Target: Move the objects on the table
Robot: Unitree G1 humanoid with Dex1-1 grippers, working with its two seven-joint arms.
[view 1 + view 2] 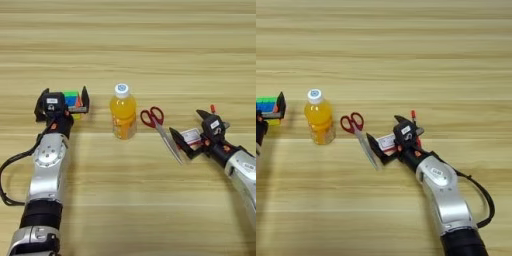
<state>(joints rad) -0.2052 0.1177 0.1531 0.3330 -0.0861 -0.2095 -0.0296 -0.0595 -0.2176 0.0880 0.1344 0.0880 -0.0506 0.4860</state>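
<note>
My left gripper (pixel 64 95) is open above the multicoloured puzzle cube (pixel 73 100), which rests on the table. Just right of the cube, an orange-juice bottle (pixel 123 116) with a white cap stands upright. Red-handled scissors (pixel 159 124) lie right of the bottle, blades pointing toward me. My right gripper (pixel 184 121) is open, and a small red-and-white card (pixel 191 135) lies between its fingers, by the blade tips. A red pen (pixel 213 108) peeks out behind that gripper. Everything rests on the wooden table (pixel 130 45).
The left arm's black cable (pixel 6 175) loops over the table at the near left. The right arm's cable (pixel 481 195) curves out at the near right. Bare wood runs across the far half of the table.
</note>
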